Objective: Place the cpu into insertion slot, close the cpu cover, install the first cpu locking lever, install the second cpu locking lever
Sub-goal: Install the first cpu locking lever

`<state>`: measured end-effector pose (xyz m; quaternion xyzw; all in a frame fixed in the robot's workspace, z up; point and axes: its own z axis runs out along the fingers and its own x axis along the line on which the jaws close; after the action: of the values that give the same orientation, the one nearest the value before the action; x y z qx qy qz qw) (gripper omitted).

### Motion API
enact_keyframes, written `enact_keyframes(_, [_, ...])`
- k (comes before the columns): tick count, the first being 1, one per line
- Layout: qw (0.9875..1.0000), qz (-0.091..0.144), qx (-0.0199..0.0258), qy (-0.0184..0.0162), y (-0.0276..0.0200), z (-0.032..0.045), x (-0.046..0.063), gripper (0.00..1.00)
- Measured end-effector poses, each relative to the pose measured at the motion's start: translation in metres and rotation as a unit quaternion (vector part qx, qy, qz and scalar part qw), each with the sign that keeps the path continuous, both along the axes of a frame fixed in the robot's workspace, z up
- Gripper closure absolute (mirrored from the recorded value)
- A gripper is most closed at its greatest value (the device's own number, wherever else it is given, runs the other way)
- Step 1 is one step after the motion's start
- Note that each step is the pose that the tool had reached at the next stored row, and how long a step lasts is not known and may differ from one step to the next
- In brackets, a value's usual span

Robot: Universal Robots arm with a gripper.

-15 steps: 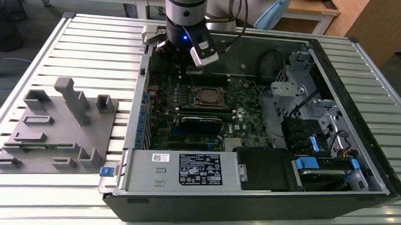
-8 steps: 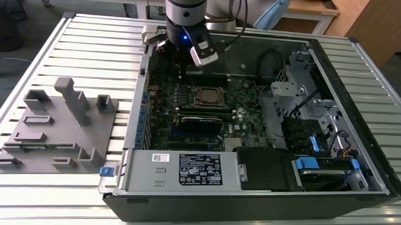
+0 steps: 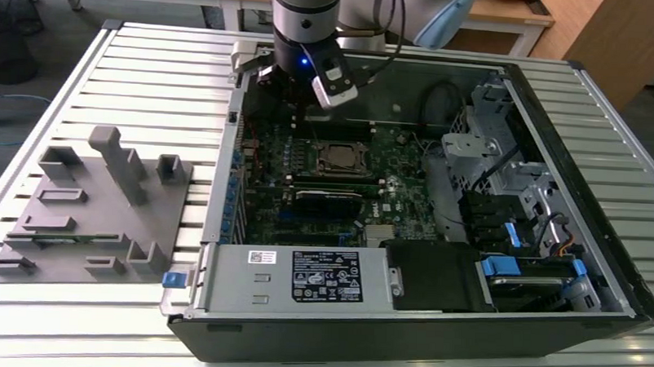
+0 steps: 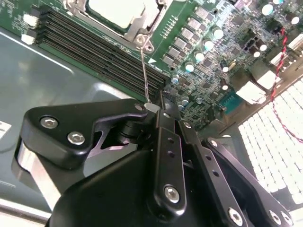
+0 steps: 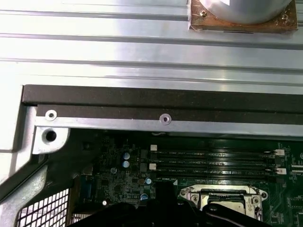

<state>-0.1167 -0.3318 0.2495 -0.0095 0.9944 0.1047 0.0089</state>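
We see the cpu [image 4: 118, 12] already seated in the slot [image 3: 319, 157] on the green board, and the cover [image 4: 137, 27] appears to lie down around it, its window showing the silver top. In the second wrist view the pincer [image 4: 156, 108] looks drawn narrow, closed against the free end of a thin wire lever [image 4: 145, 71], which stands up from the slot's corner. The arm hangs over the far side of the open case [image 3: 589, 144] on the slatted tabletop [image 3: 145, 87].

Our worry is the contact. The lever is a slim, springy rod touched only at its tip. If the pincer turns off the lever's arc, we judge the wire could slide off and spring back. It could also miss its catch and leave the cover unclamped. The memory slots [image 4: 94, 42] and small capacitors [image 4: 189, 66] lie just beside the lever's path, so a low or skewed sweep could knock them. The case wall is near the pincer too.
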Motion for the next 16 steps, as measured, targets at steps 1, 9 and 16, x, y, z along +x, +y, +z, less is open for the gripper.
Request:
enact_keyframes(1, [1.0000,0.000,0.0000,0.0000,0.0000,0.0000,0.002,0.89])
enact_keyframes(9, [1.0000,0.000,0.0000,0.0011,-0.0002,0.0000,0.019,0.89])
enact_keyframes(16, [1.0000,0.000,-0.0001,0.0017,-0.0007,0.0000,0.033,0.89])
